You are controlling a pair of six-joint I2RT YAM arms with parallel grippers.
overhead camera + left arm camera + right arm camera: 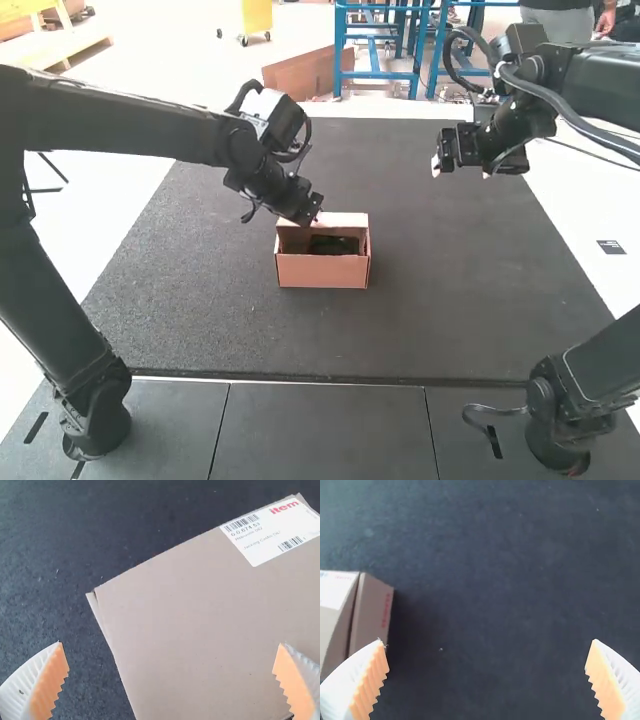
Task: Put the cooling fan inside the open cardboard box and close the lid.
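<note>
The cooling fan shows as a dark shape already down inside the cardboard box, which sits near the middle of the black mat with its top open, so placing looks done and closing the lid is the step in hand. The left gripper hangs just over the box's back left corner. Its ribbed fingers are spread wide and hold nothing, and a broad cardboard face carrying a white label lies between them, most likely the lid panel, though I cannot tell for sure. The right gripper is held above the mat well off to the box's right, its orange pads also wide apart and empty. The next move probably calls for the left arm to catch the lid's free edge and swing it forward and down, without dragging the light box across the mat
</note>
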